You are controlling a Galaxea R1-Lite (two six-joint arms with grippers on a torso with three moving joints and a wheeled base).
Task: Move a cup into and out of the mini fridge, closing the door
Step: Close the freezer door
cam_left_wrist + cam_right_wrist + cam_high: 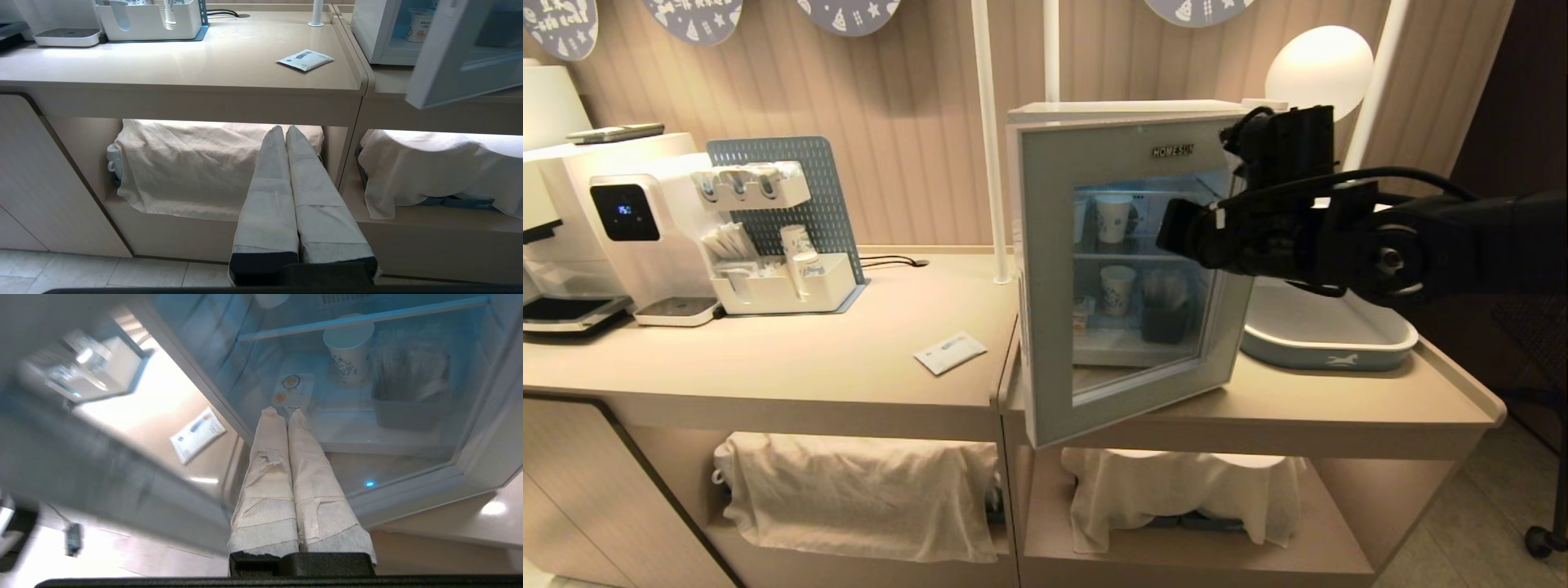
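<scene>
The white mini fridge (1127, 110) stands on the counter. Its glass door (1045, 286) is ajar, with the left edge swung out toward me. The cup (292, 390), small and white with an orange fruit picture, sits on the fridge floor at the left (1082, 314). My right arm (1339, 245) reaches in from the right, in front of the door's right side. The right gripper (282, 412) is shut and empty, and its taped fingers point toward the cup inside. My left gripper (284, 128) is shut, empty and parked low, facing the counter's lower shelf.
Inside the fridge are two paper cups (1112, 216) (1116, 287) and a dark bin (1164, 320). A packet (949, 353) lies left of the door. A blue-rimmed tray (1327, 343) sits to the right. A water dispenser (629, 220) and an organizer (784, 286) stand far left. Cloth-covered items (858, 490) fill the lower shelves.
</scene>
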